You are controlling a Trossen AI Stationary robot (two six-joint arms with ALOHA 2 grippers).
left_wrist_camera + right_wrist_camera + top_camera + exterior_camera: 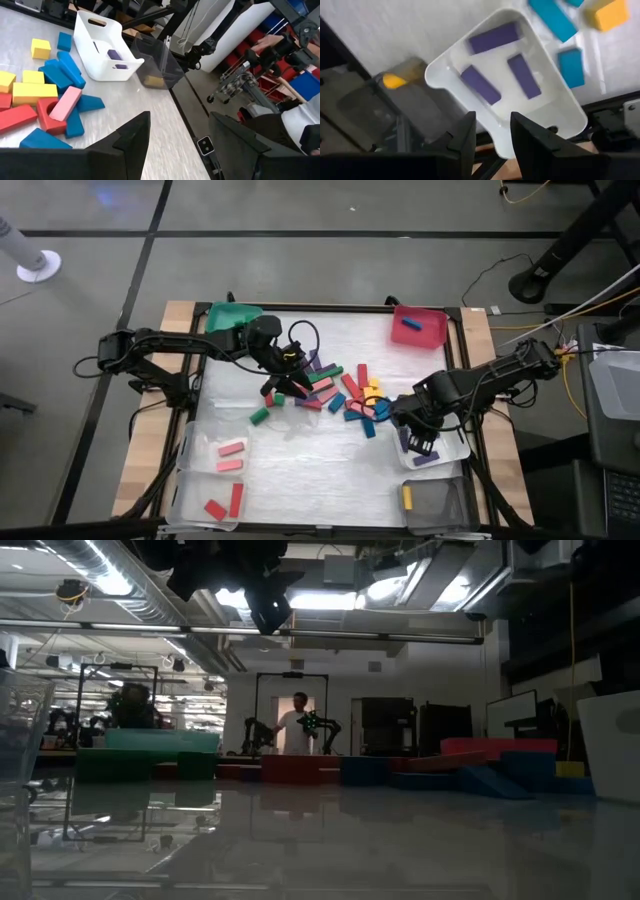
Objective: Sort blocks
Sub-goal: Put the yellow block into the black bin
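A loose pile of red, pink, green, blue, purple and yellow blocks [335,390] lies on the table's middle; the left wrist view shows part of the pile [45,100]. My left gripper [285,380] hovers over the pile's left end. It is partly open, with nothing between its fingers. My right gripper [422,442] points down over a white bin [555,95] at the right. Three purple blocks [480,85] lie flat on that bin's floor. This gripper's fingers [493,135] stand a little apart with nothing between them.
A green bin [232,315] stands at the far left and a red bin [418,325] holding a blue block at the far right. Two clear bins, one with red and one with pink blocks, sit near left. A grey bin [435,502] with a yellow block sits near right.
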